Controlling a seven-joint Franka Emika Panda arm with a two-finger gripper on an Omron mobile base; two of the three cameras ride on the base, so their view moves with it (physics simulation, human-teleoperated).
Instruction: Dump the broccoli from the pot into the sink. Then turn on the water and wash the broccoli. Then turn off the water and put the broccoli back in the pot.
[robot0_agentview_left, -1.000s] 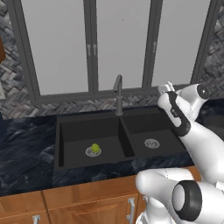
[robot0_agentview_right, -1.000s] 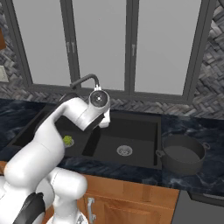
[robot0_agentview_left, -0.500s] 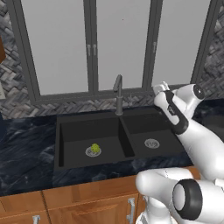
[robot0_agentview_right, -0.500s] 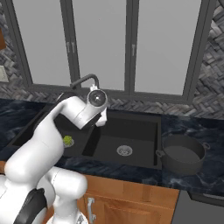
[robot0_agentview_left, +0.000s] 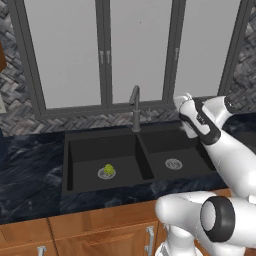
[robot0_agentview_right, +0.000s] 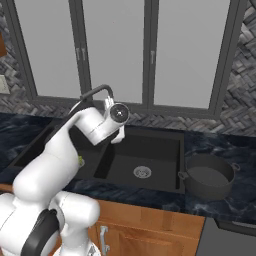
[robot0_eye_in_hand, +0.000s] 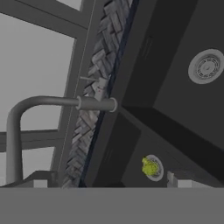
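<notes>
The open, empty gripper (robot0_agentview_left: 183, 101) has swung toward the faucet (robot0_agentview_left: 135, 106); broccoli (robot0_agentview_left: 108, 169) lies at the sink's (robot0_agentview_left: 75, 150) nine-o'clock drain, so water comes next.

Sink (robot0_agentview_left: 75, 145) set into counter (robot0_agentview_left: 30, 172) below window (robot0_agentview_left: 135, 50); two basins side by side. Faucet (robot0_agentview_left: 135, 107) mounted behind divider between basins. Broccoli (robot0_agentview_left: 108, 169) seen in left basin, on drain (robot0_agentview_left: 106, 173). Second drain (robot0_agentview_left: 173, 163) seated in right basin. Pot (robot0_agentview_right: 209, 176) placed on counter right of sink, just beside right basin's edge. Cabinet fronts (robot0_agentview_left: 95, 232) seen below counter.
</notes>
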